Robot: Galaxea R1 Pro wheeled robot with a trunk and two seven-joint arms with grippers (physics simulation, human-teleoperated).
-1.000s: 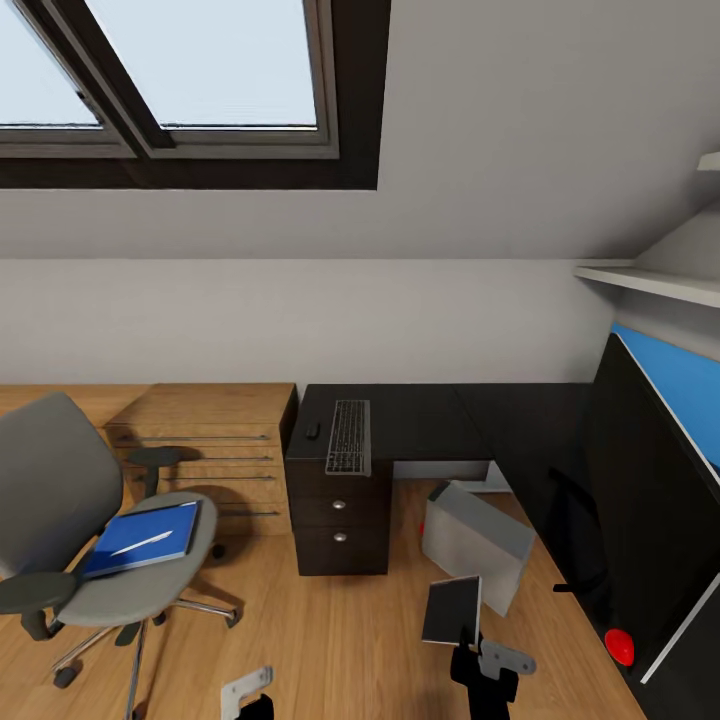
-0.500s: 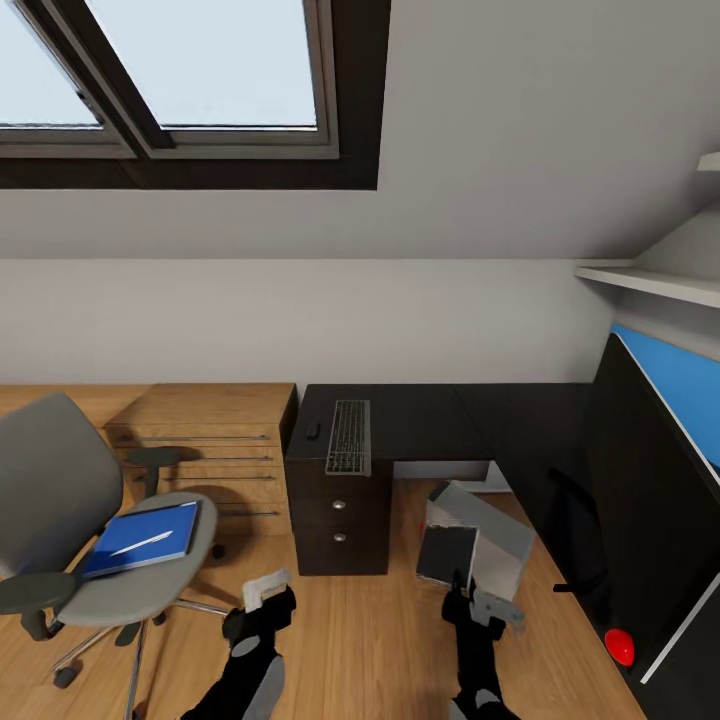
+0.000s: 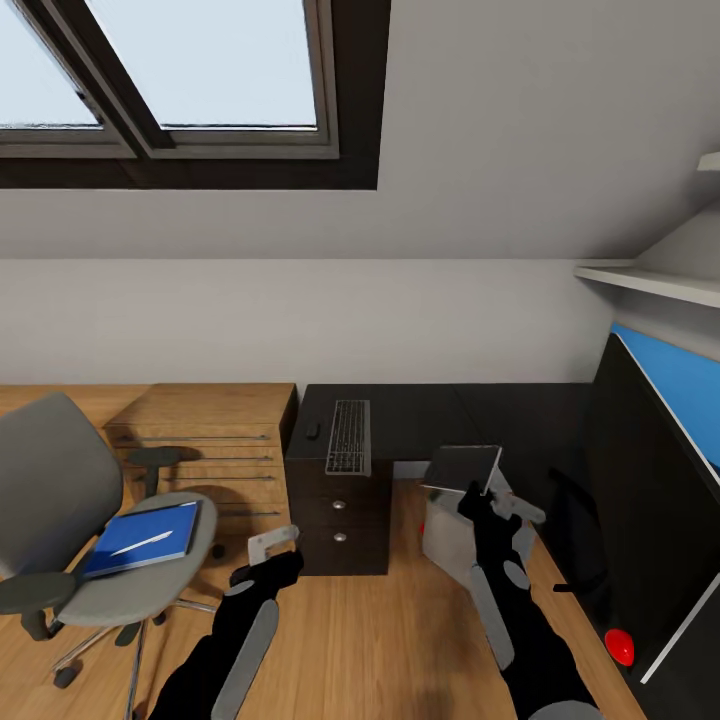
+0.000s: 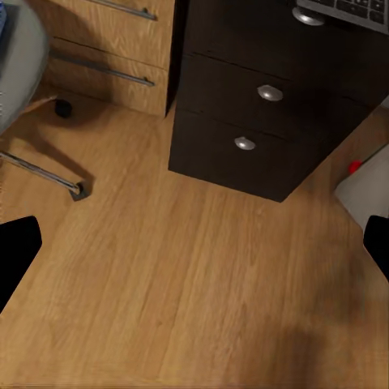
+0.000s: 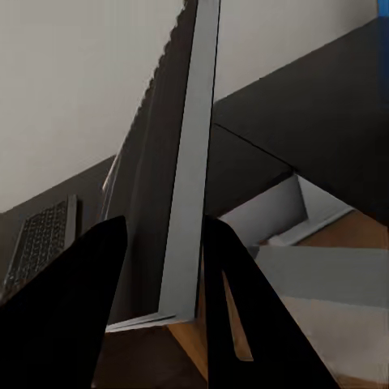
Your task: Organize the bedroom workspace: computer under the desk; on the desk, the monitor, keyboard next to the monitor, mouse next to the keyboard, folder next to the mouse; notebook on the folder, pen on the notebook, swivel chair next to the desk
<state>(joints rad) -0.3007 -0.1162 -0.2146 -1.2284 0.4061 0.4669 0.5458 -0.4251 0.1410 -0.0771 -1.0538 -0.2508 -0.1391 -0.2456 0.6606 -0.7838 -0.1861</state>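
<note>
Right end effector (image 3: 478,493) clamps the thin grey rectangular notebook (image 3: 462,466) above the glossy black tabletop's (image 3: 420,420) front edge; left end effector (image 3: 272,545) hangs open, empty.

Bare black desk (image 3: 430,415) top to the right of the keyboard (image 3: 349,436), open to reach. Big monitor (image 3: 650,500) standing as a wall on the far right. Grey computer (image 3: 450,530) blocking the floor by the drawers (image 4: 259,121). Open wood floor (image 4: 203,284) below.

Skylight window (image 3: 170,75) in sloped ceiling. Wooden chest of drawers (image 3: 205,440) against white wall. Blue wall panel (image 3: 675,385) right. Wood floor (image 3: 370,640).
</note>
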